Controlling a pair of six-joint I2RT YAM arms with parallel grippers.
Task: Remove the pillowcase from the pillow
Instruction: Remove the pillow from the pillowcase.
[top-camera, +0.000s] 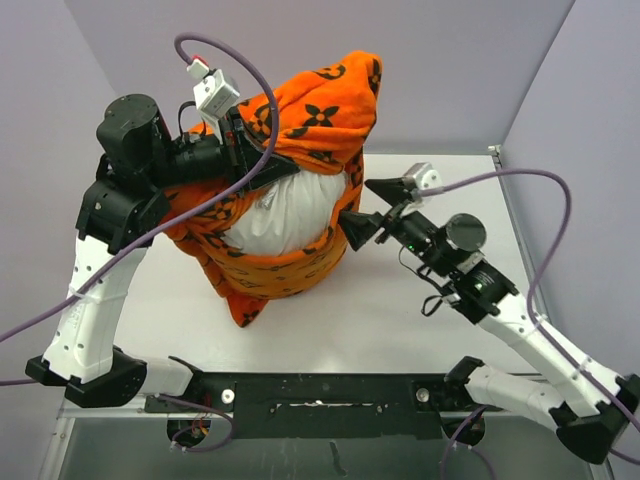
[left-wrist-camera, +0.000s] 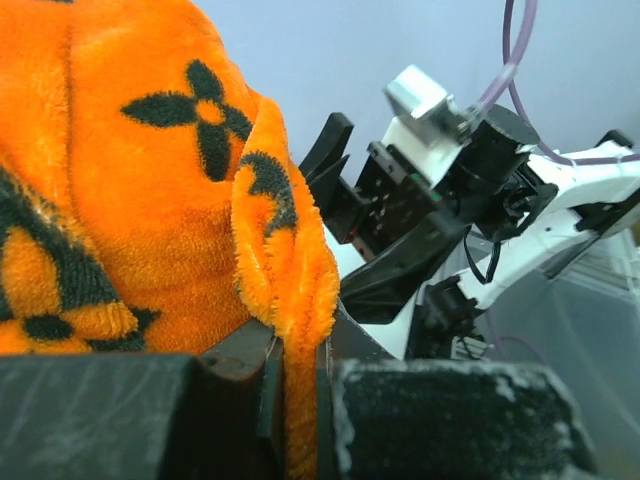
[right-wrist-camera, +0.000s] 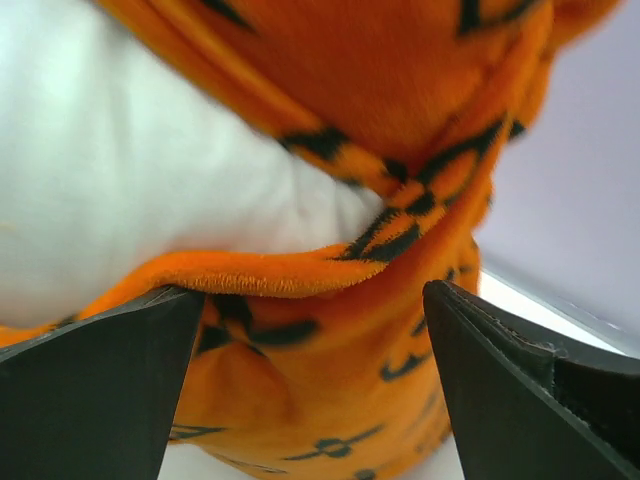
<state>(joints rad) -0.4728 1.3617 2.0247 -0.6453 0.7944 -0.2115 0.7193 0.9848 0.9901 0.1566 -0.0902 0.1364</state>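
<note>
Pale lavender walls enclose a white tabletop (top-camera: 400, 320); the bundle stands on it, left of centre.

At the left, the left gripper (left-wrist-camera: 300, 400) has its jaws fully closed on a folded edge of the bright-orange plush pillowcase printed with black flower and circle motifs (top-camera: 325, 100). It holds that edge high above the table. Judgement: the lift is meant to peel the cover upward while the filling's own weight drags it down out of the opening.

At centre, the plump white seamed pillow (top-camera: 285, 215) bulges out through the cover's open mouth. Orange fabric wraps it above, below and on its left side, so removal looks partial at most.

At the right, the right gripper (top-camera: 368, 210) has its jaws spread wide and holds nothing. It sits level with the pillow's right flank. In the right wrist view, the orange hem and the white cushion lie between the fingers. They are probably near contact, but the view is too blurred to tell if they touch. Judgement: it is placed to close on the pillow or hem and pull against the left arm's hold.

Writing: none legible. The black marks on the fabric are pattern only, and no brand or label is seen on the arms.
</note>
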